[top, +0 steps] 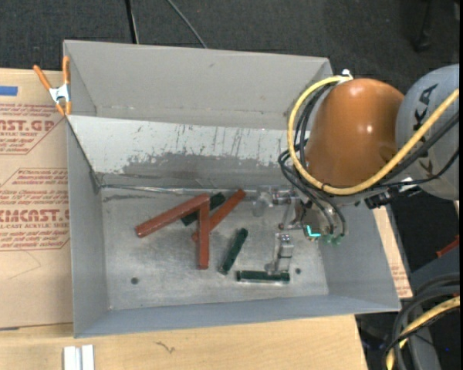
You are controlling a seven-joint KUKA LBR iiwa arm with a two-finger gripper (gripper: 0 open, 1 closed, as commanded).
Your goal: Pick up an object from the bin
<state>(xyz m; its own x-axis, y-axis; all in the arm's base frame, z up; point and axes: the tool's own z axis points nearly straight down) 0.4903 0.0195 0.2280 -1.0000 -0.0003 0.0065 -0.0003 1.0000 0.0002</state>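
Note:
My gripper (pixel 278 227) hangs low over the right part of the bin floor, under the orange wrist cover. Its two metal fingers stand apart, one (pixel 268 200) toward the back wall and one (pixel 282 253) toward the front, with nothing between them. The front fingertip is just above the right end of a dark green flat stick (pixel 262 277) lying crosswise near the front wall. A dark green marker (pixel 233 250) lies tilted a little to the gripper's left. A short reddish-brown stick (pixel 228 203) lies tilted near the back finger.
Left of centre, a long reddish-brown stick (pixel 172 216) and an upright reddish-brown stick (pixel 204 241) cross, with another dark green piece (pixel 193 214) under them. The bin's sloping walls stand close on the gripper's right and front.

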